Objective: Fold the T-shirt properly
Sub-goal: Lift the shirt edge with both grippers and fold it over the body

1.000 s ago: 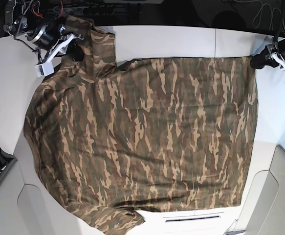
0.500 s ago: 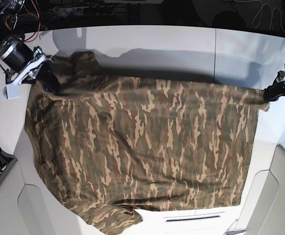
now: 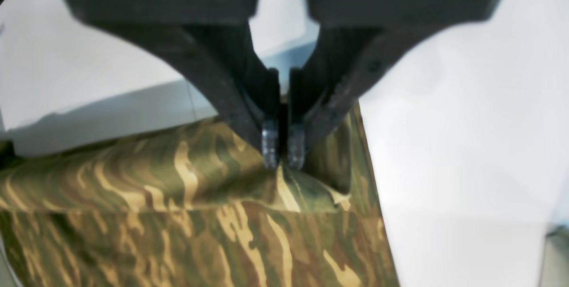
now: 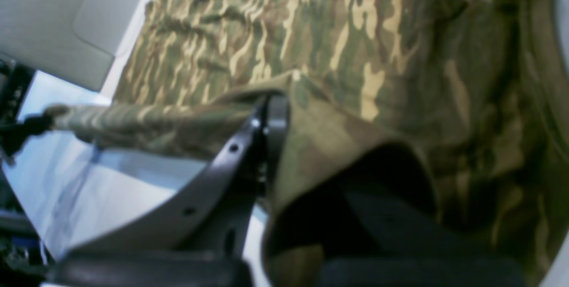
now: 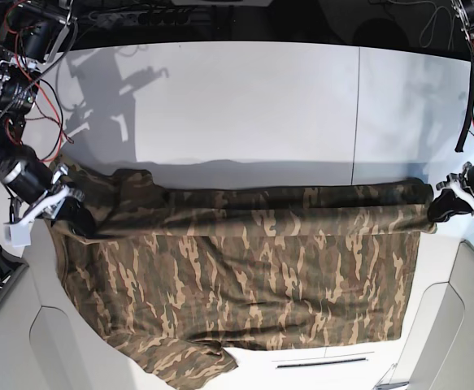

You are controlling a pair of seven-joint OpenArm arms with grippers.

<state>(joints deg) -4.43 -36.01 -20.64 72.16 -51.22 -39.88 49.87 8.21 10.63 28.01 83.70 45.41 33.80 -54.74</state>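
- At the left edge of the base view, the right gripper [image 5: 64, 210] is clenched on the shoulder end of the T-shirt [image 5: 245, 276]. The right wrist view shows cloth draped over its fingers [image 4: 275, 118] with a fold hanging loose in front.
- Compared with the view 1 second ago, this gripper has come down the frame from the upper left corner to the middle left, carrying the far edge of the shirt with it.
- Across the middle of the frame, the lifted far edge now lies as a long rolled ridge on top of the shirt body. The white table [image 5: 245, 106] above it, covered 1 second ago, is now bare.
- The near half of the shirt lies flat at the bottom of the frame, with 1 sleeve sticking out at the lower left.
- At the right edge, the left gripper [image 5: 446, 205] is pinched tight on the hem corner. The left wrist view shows its tips [image 3: 282, 145] closed on a small peak of cloth.
- This gripper has also dropped from the upper right to the middle right.
- Judging from this, the lengthwise fold is about halfway over, and both arms need to carry the edge on toward the near side evenly.
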